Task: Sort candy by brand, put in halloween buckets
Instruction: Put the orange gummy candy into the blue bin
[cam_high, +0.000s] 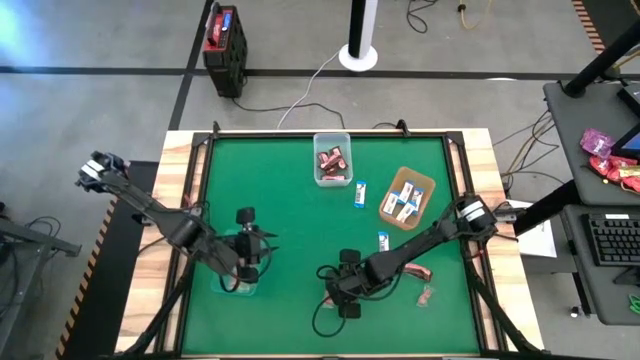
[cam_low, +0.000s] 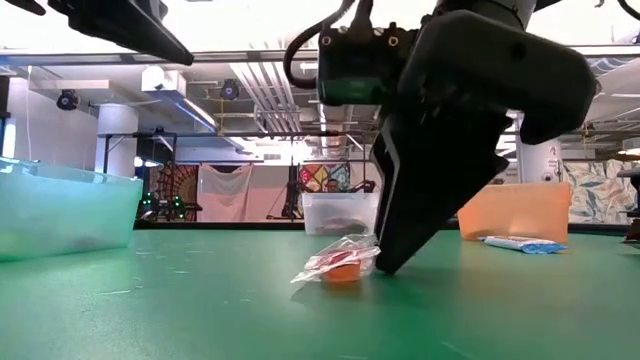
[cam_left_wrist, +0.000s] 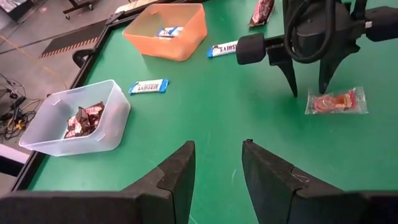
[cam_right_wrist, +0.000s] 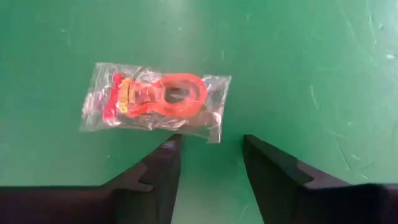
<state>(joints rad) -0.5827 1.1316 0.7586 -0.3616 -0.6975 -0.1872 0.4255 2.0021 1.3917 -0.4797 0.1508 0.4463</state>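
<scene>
**Right gripper down beside a clear-wrapped candy**

The right gripper (cam_right_wrist: 208, 165) stands low over the green table (cam_high: 290, 200), fingers parted and holding nothing. Just ahead of its fingertips lies a clear-wrapped candy (cam_right_wrist: 155, 102) with a red ring inside, flat on the cloth; in the low view one finger tip seems to meet the wrapper's edge. Farther beyond are the clear tub (cam_high: 332, 160) with dark red pieces and the brown tray (cam_high: 407, 197) with blue-and-white bars. The left gripper (cam_left_wrist: 217, 168) waits nearby, parted and empty, above the teal tub (cam_low: 60, 210).
</scene>
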